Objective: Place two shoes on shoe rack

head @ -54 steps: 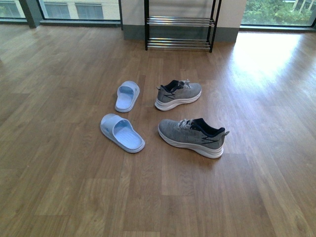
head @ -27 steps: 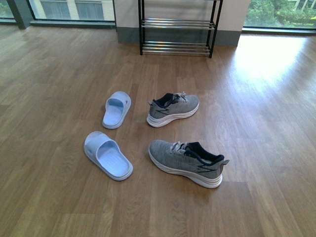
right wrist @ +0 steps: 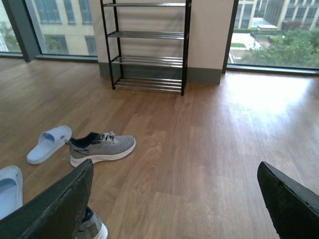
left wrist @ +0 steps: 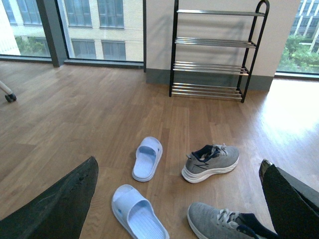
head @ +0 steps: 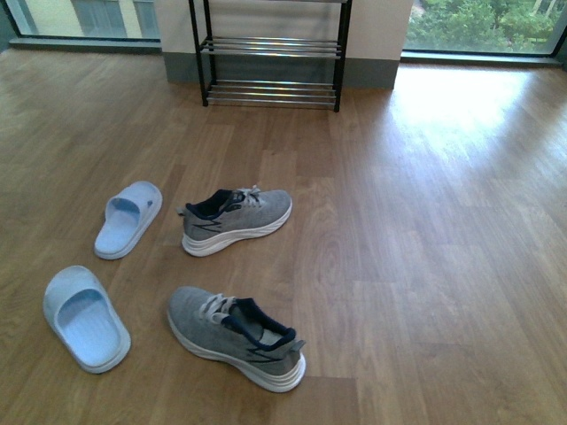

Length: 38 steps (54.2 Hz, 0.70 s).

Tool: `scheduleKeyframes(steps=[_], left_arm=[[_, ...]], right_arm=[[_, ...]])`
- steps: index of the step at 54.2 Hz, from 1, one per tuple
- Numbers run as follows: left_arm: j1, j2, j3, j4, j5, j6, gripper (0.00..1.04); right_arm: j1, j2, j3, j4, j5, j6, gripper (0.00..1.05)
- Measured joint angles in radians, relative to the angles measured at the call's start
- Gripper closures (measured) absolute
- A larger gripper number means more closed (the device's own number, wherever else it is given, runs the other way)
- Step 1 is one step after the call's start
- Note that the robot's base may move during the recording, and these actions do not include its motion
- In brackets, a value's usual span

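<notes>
1. We see both grey knit sneakers on the wooden floor (head: 425,266), each upright on its thick white sole and neither on the rack.
2. The nearer sneaker (head: 235,335) lies low in the front view. Its toe points left and its heel points right. It shows a dark navy collar lining, pale laces and dark stripes along its side.
3. The farther sneaker (head: 237,220) sits beyond it, near but apart. It is turned the other way, with the toe to the right and the navy collar to the left, and has the same dark side stripes.
4. The shoe rack (head: 270,88) stands against the wall (head: 376,27) at the far end of the floor, well apart from both sneakers. We see a black frame with thin chrome bars. The wrist views show four tiers and rounded side arches.
5. Two pale blue slides lie left of the sneakers. The farther sandal (head: 129,219) is beside the farther sneaker, and the nearer sandal (head: 84,316) is beside the nearer one.
6. The left hand (left wrist: 178,163) hangs above the floor with its dark fingers (left wrist: 55,209) spread wide, gripping nothing.
7. The right hand (right wrist: 175,164) is likewise spread wide above the floor, its fingers (right wrist: 50,209) apart and gripping nothing.
</notes>
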Motion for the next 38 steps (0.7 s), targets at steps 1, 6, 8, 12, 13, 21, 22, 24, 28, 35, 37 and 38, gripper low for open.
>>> scheduleKeyframes(steps=[1, 6, 8, 12, 13, 21, 22, 24, 28, 35, 37, 38], left_arm=[[0.0, 0.0, 0.0, 0.0, 0.0, 0.0, 0.09], [0.0, 0.0, 0.0, 0.0, 0.0, 0.0, 0.09], [0.0, 0.0, 0.0, 0.0, 0.0, 0.0, 0.09], [0.0, 0.0, 0.0, 0.0, 0.001, 0.0, 0.09], [0.0, 0.0, 0.0, 0.0, 0.002, 0.0, 0.09], [0.0, 0.0, 0.0, 0.0, 0.001, 0.0, 0.09], [0.0, 0.0, 0.0, 0.0, 0.001, 0.0, 0.09], [0.0, 0.0, 0.0, 0.0, 0.002, 0.0, 0.09], [0.0, 0.0, 0.0, 0.0, 0.002, 0.0, 0.09], [0.0, 0.0, 0.0, 0.0, 0.002, 0.0, 0.09], [0.0, 0.0, 0.0, 0.0, 0.001, 0.0, 0.09], [0.0, 0.0, 0.0, 0.0, 0.001, 0.0, 0.09]], right_arm=[[0.0, 0.0, 0.0, 0.0, 0.001, 0.0, 0.09], [0.0, 0.0, 0.0, 0.0, 0.003, 0.0, 0.09], [0.0, 0.0, 0.0, 0.0, 0.001, 0.0, 0.09], [0.0, 0.0, 0.0, 0.0, 0.003, 0.0, 0.09], [0.0, 0.0, 0.0, 0.0, 0.005, 0.0, 0.09], [0.0, 0.0, 0.0, 0.0, 0.006, 0.0, 0.09], [0.0, 0.0, 0.0, 0.0, 0.005, 0.0, 0.09], [0.0, 0.0, 0.0, 0.0, 0.005, 0.0, 0.09], [0.0, 0.0, 0.0, 0.0, 0.005, 0.0, 0.09], [0.0, 0.0, 0.0, 0.0, 0.005, 0.0, 0.09], [0.0, 0.0, 0.0, 0.0, 0.004, 0.0, 0.09], [0.0, 0.0, 0.0, 0.0, 0.004, 0.0, 0.09]])
